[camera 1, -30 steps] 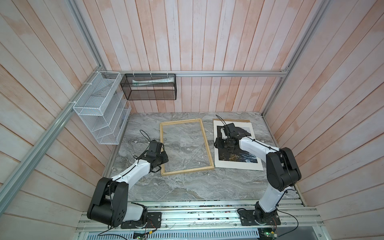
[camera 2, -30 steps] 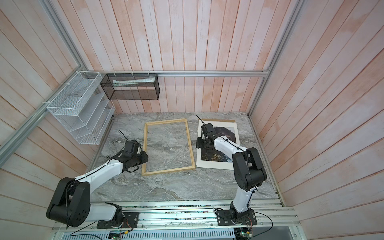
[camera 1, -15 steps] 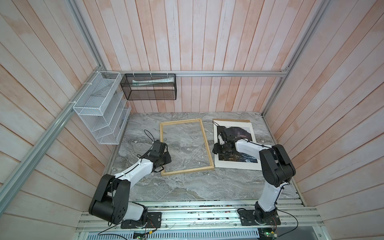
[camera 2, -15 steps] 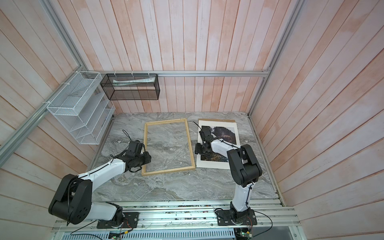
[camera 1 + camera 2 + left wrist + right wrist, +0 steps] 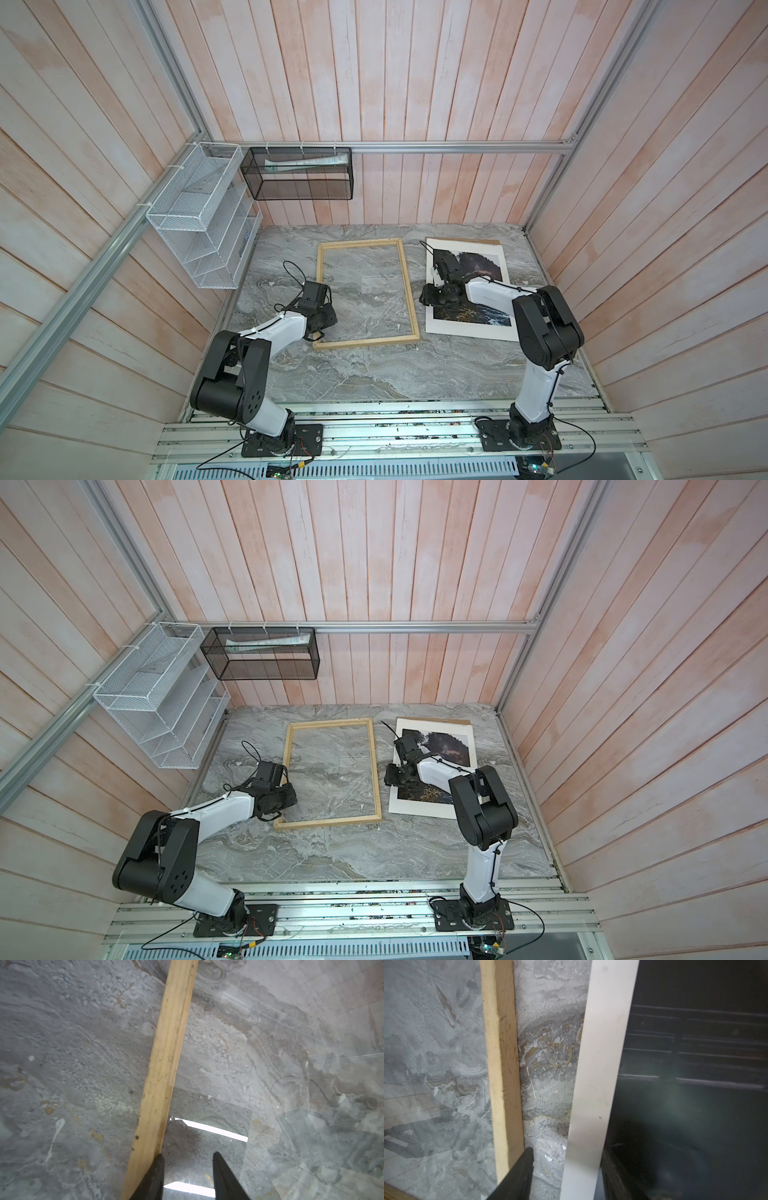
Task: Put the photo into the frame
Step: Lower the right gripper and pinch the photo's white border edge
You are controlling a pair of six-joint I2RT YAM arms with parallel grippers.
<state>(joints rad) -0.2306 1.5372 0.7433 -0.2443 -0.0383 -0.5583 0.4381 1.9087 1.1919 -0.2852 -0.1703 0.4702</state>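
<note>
On the table (image 5: 374, 374) strip between the frame (image 5: 409, 286) and the photo (image 5: 469, 328), the right gripper (image 5: 430, 298) hung low, fingers spread astride the photo's frame-side white edge, pinching nothing. The photo lay flat, picture up, just beside the frame, not yet in. The left gripper (image 5: 187, 1157) had its fingers spread, one tip at the frame's bar, the other over the pane. Step, probably: grabbing the photo edge. The next move needs a tip under that flat edge. The gap was narrow and the wall close behind the photo, with open room in front.
</note>
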